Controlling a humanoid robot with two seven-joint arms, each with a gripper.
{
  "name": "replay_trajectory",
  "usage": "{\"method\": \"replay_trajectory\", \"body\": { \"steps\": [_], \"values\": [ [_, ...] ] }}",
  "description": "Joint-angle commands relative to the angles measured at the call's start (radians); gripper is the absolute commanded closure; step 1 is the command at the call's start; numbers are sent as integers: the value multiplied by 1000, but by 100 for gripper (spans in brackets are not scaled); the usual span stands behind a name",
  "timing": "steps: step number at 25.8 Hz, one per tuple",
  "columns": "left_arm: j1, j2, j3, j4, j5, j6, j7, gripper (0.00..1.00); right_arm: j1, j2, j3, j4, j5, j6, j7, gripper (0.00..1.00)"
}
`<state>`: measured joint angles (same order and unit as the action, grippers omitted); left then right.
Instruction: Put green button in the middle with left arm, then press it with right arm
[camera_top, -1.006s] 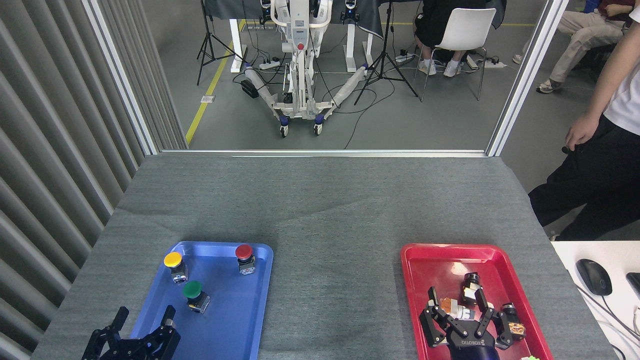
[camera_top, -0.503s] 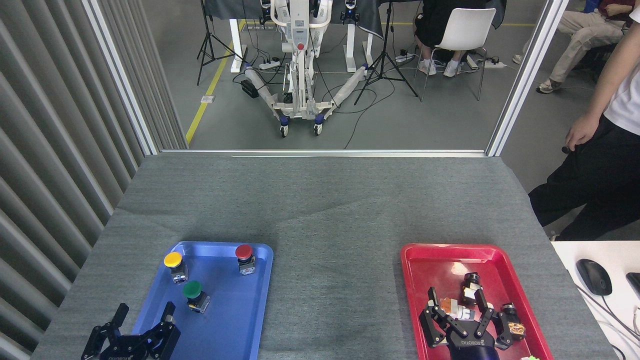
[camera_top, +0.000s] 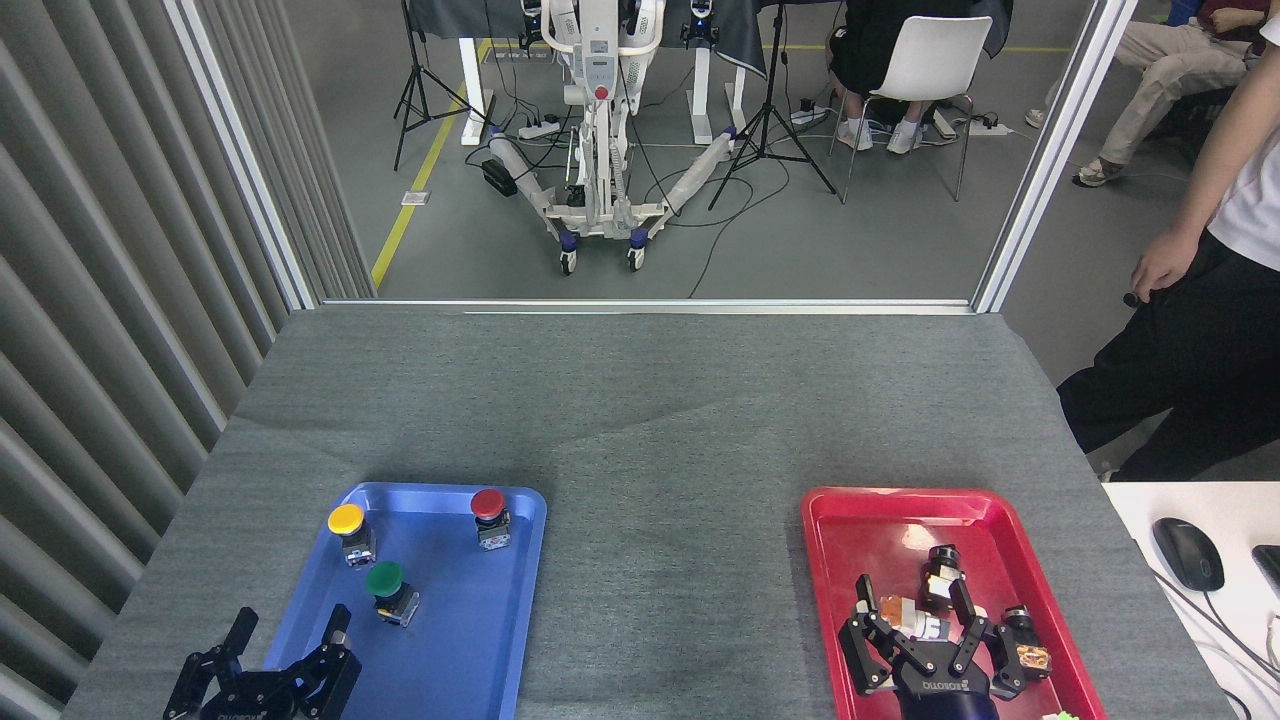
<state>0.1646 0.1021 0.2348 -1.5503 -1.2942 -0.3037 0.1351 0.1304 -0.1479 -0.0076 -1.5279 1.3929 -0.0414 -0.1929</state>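
Green button sits inside the blue tray – left gripper at the tray's near-left corner, fingers spread, empty. Right gripper well right of it, fingers splayed, gripping nothing.

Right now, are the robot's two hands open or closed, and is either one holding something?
Left gripper: open, empty, near the blue tray's front left corner.
Right gripper: open, holding nothing, over the red tray.

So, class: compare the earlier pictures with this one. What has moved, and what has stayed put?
Nothing has clearly moved: the left hand stayed put, open and holding nothing. The green button stayed in the blue tray; the right hand over the red tray did not move.
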Motion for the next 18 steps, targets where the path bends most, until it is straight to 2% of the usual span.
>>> {"method": "replay_trajectory", "body": {
  "steps": [1,18],
  "values": [
    [1,-1,0,-4,-1,-3,0,0,0,1,0,0,0,0,0,0],
    [-19,8,0,2,-1,-12,-8,0,0,-2,0,0,-2,1,-2,0]
  ]
}}
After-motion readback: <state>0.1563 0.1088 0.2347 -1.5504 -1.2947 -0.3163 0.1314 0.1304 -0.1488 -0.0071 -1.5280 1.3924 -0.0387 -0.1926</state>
